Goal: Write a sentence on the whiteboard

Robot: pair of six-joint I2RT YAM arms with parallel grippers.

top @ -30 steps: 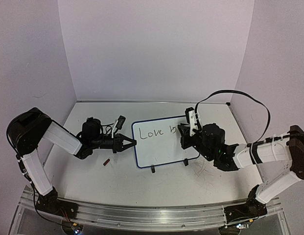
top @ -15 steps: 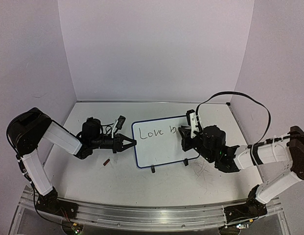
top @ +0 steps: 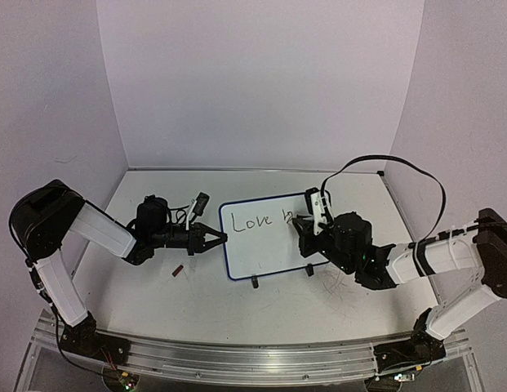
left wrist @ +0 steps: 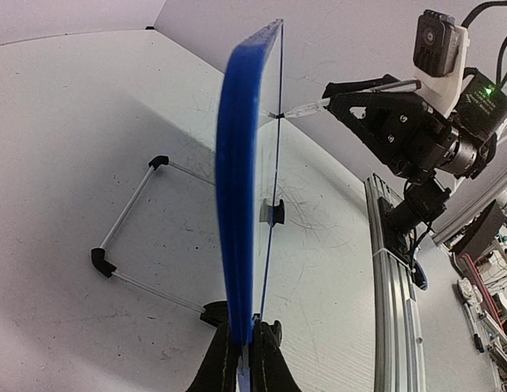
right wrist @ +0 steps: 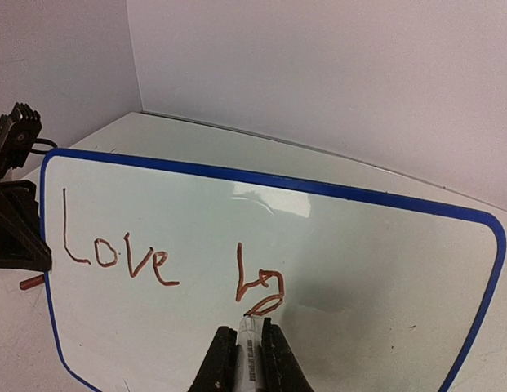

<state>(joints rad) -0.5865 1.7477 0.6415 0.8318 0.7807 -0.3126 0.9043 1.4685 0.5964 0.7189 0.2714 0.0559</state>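
Observation:
The whiteboard (top: 269,237), white with a dark blue rim and two black feet, stands mid-table. My left gripper (top: 223,238) is shut on its left edge; in the left wrist view the rim (left wrist: 241,180) runs edge-on up from the jaws (left wrist: 245,359). My right gripper (top: 300,222) is shut on a marker (right wrist: 250,351) whose tip touches the board (right wrist: 359,269). The sentence (right wrist: 159,265) reads "Love b" in brownish-red strokes, on one line. The marker tip sits at the bottom of the "b" (right wrist: 260,286).
A small brown marker cap (top: 178,270) lies on the table left of the board. Purple walls close the back and sides. In the left wrist view the board's wire stand (left wrist: 131,237) rests behind it, and the rail (left wrist: 396,269) runs along the near edge.
My right gripper with the marker has shifted slightly left and down along the board, finishing the loop of the "b". The left arm and board have stayed still.

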